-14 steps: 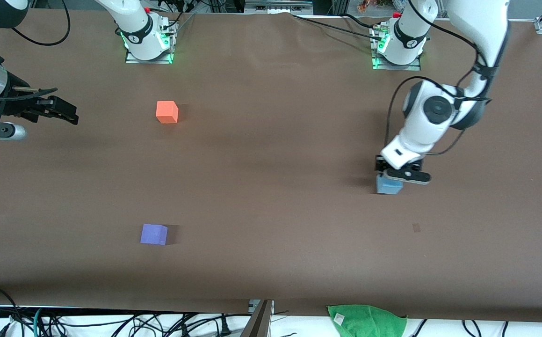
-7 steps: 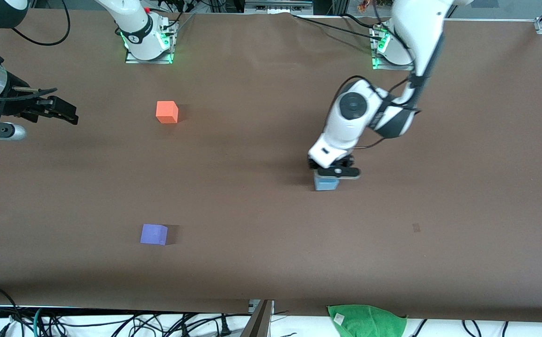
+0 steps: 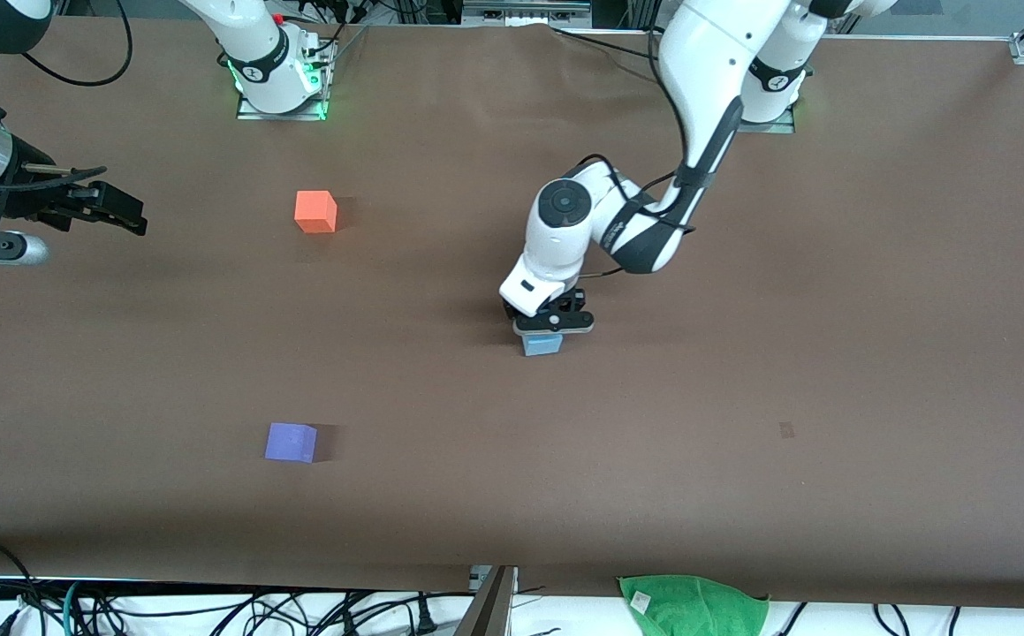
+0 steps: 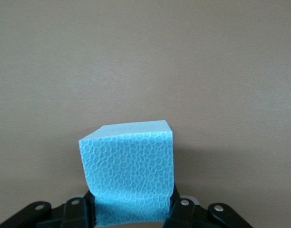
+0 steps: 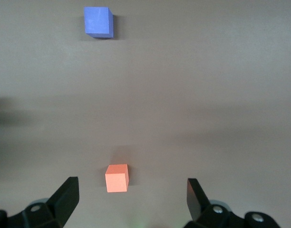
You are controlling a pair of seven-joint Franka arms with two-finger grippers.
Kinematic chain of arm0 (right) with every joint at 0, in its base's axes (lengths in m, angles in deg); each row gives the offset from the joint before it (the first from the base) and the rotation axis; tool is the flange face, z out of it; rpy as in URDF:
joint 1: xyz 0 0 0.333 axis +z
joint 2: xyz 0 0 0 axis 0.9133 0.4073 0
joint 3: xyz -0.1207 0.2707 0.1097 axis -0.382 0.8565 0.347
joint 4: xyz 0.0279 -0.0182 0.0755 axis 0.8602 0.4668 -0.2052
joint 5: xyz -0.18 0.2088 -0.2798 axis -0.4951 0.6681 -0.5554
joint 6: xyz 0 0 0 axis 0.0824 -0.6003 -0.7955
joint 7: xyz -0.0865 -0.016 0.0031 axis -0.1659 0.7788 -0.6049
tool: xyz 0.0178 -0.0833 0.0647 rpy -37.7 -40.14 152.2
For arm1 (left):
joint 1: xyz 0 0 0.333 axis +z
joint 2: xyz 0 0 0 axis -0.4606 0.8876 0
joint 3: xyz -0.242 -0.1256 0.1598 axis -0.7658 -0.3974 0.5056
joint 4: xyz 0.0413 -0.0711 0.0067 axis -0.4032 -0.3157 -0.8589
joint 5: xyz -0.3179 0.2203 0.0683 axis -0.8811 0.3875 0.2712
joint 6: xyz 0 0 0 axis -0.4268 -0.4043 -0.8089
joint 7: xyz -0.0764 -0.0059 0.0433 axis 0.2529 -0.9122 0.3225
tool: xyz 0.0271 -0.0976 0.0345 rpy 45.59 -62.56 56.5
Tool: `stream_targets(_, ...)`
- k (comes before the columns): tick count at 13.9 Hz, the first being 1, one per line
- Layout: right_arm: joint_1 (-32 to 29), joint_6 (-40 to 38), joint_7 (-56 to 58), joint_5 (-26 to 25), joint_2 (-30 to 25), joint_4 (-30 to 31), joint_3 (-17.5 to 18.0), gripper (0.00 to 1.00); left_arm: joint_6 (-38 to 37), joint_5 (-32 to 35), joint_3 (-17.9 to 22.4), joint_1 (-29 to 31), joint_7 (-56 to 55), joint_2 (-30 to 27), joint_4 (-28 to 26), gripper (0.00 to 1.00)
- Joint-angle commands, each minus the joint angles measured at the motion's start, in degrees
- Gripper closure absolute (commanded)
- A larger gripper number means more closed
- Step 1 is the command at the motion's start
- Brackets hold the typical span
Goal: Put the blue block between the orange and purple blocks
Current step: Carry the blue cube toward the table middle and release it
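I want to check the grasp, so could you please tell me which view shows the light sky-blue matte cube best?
The left wrist view: the light sky-blue matte cube looks large there, clamped in the left gripper. The front view shows it small, partly covered; the right wrist view misses it.

White arms, black joints and fingers [image 5: 64, 199], seemingly green-lit bases.

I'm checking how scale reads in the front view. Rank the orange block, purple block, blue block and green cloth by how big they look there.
1. Green cloth, clearly largest.
2. Purple block and orange block, about alike.
3. Blue block, looks smallest, but the left end effector covers part of it, so that is unsure.
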Motion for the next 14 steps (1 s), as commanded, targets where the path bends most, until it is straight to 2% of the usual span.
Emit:
stream_targets(1,-0.6,-0.6,-0.2,0.8,0.1,-0.6,0.2,0.0,-1.9,-1.8,0.8,-0.7,-0.7,2.8,4.5,0.39)
stream_targets(2,-0.6,-0.7,-0.2,0.8,0.1,-0.6,0.2,0.0,-2.1,-1.9,0.8,-0.7,-0.7,2.7,4.5,0.24)
stream_targets(3,-0.6,-0.7,-0.2,0.8,0.1,-0.6,0.2,0.0,-2.1,-2.0,0.8,-0.6,-0.7,2.4,4.5,0.0)
stream_targets(4,-0.5,-0.7,-0.2,0.8,0.1,-0.6,0.2,0.0,-3.8,-2.7,0.9,-0.3,-0.7,1.7,4.8,0.0)
stream_targets(7,-0.6,-0.7,-0.1,0.8,0.1,-0.6,0.2,0.0,-17.0,-6.4,1.4,0.3,0.0,-1.1,10.2,0.0)
stream_targets(10,0.1,-0.5,0.6,0.9,0.2,-0.4,0.6,0.0,-20.8,-6.4,1.5,5.0,0.2,-7.4,9.1,0.0)
stream_targets(14,5.8,1.5,0.7,2.3,2.0,-0.6,0.7,0.0,-28.5,-6.2,1.5,12.4,0.3,-14.7,8.9,0.0)
